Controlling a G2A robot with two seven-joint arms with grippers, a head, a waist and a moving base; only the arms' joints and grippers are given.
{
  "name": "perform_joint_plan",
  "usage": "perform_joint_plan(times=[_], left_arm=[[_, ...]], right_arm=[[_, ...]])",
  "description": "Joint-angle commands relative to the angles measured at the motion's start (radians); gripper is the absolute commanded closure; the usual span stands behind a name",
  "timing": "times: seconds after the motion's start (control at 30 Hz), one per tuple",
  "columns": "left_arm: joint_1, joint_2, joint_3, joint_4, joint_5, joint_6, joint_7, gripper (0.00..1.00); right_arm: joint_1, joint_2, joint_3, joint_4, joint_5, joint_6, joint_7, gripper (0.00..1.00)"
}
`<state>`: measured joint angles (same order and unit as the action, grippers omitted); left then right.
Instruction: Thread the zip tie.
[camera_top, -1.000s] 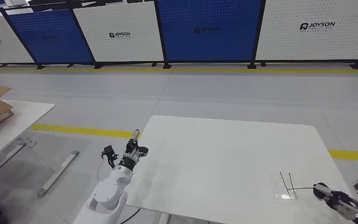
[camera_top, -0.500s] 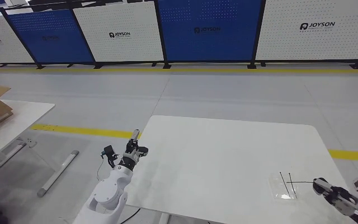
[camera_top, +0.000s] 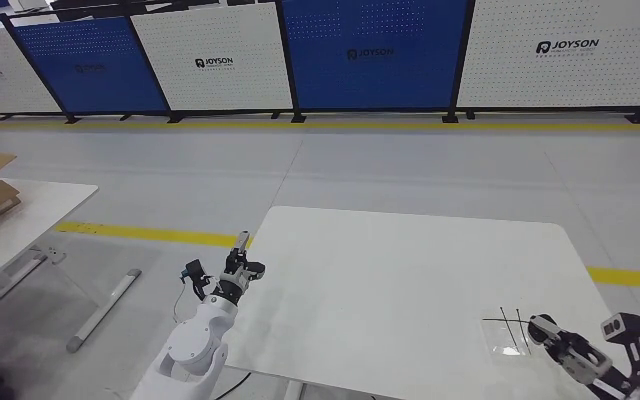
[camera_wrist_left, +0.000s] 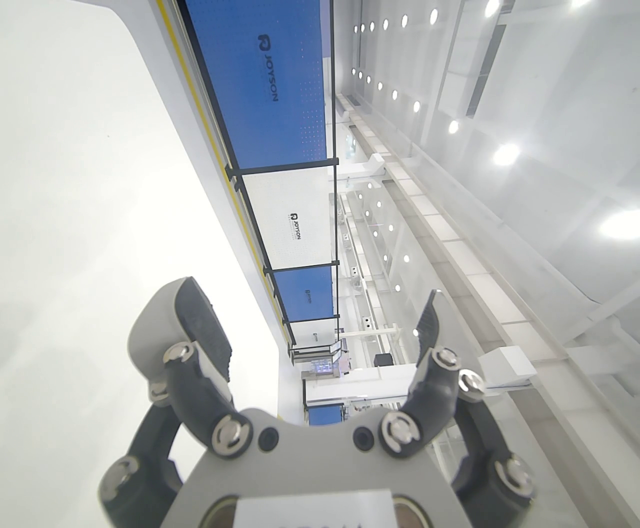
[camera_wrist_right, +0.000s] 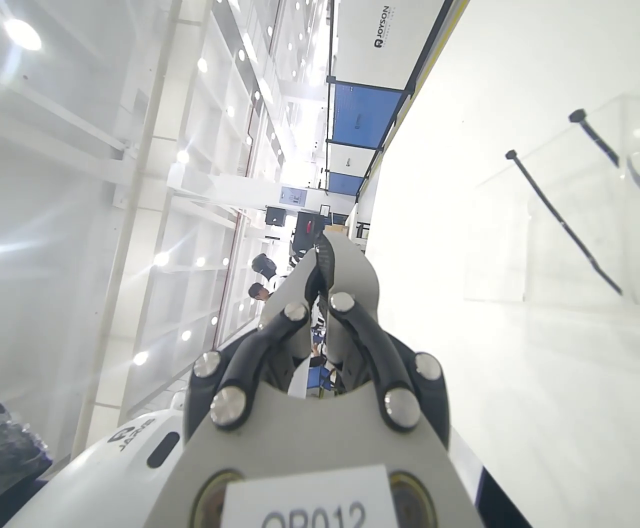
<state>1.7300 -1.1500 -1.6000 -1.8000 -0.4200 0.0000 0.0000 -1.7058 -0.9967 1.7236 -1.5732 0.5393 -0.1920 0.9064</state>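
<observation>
Clear plastic tray (camera_top: 493, 342) on the white counter (camera_top: 400, 280) holds two black ties (camera_wrist_right: 565, 225). Right gripper (camera_top: 536, 325), just beside the tray, has its fingers closed on a zip tie (camera_top: 505, 321) that runs across the tray in the top view. Left gripper (camera_wrist_left: 312, 305), well apart from the tray, fingers spread wide, empty.

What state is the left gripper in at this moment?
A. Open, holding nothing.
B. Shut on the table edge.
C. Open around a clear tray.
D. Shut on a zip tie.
A: in the left wrist view the left gripper has its fingers spread wide apart with nothing between them.
</observation>
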Motion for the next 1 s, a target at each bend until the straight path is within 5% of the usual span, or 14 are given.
perform_joint_plan(times=[0.0,0.13,0.27,0.83,0.97], left_arm=[[0.000,0.000,0.000,0.000,0.000,0.000,0.000,0.00],[0.000,0.000,0.000,0.000,0.000,0.000,0.000,0.00],[0.000,0.000,0.000,0.000,0.000,0.000,0.000,0.00],[-0.003,0.000,0.002,0.000,0.004,0.002,-0.003,0.00],[-0.010,0.002,0.009,-0.056,0.043,0.026,-0.058,0.00]], right_arm=[[0.000,0.000,0.000,0.000,0.000,0.000,0.000,1.00],[-0.004,-0.007,-0.014,-0.006,0.033,-0.021,-0.048,1.00],[-0.070,-0.032,-0.090,-0.049,0.120,-0.148,-0.140,1.00],[-0.093,-0.045,-0.116,-0.093,0.094,-0.148,-0.199,1.00],[-0.093,-0.045,-0.116,-0.093,0.094,-0.148,-0.199,1.00]])
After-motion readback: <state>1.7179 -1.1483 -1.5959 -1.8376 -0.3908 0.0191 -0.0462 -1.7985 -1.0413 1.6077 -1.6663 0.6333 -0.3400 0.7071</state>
